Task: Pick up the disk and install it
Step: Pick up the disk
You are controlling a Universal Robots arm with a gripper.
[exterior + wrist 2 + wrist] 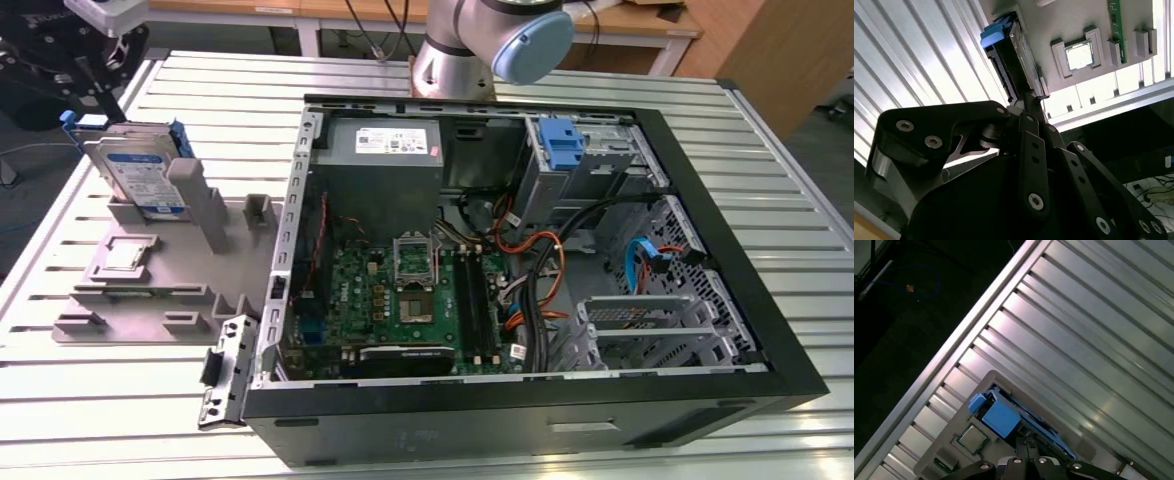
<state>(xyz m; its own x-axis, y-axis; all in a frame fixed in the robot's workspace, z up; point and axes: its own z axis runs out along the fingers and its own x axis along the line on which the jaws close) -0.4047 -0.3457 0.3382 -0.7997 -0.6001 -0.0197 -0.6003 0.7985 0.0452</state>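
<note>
Hand (1033,99) is hanging at the top of the disk (138,170), which is standing upright in the holder (174,270); the hand is closed, but I cannot tell whether it is gripping anything.

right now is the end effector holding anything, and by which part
Cannot be told. The end effector is at the upper edge of the disk, which stands in the grey holder.

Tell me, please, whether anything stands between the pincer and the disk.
Nothing visible does: the pincer hangs close over the disk, which stands upright in the grey holder beside the open case.
</note>
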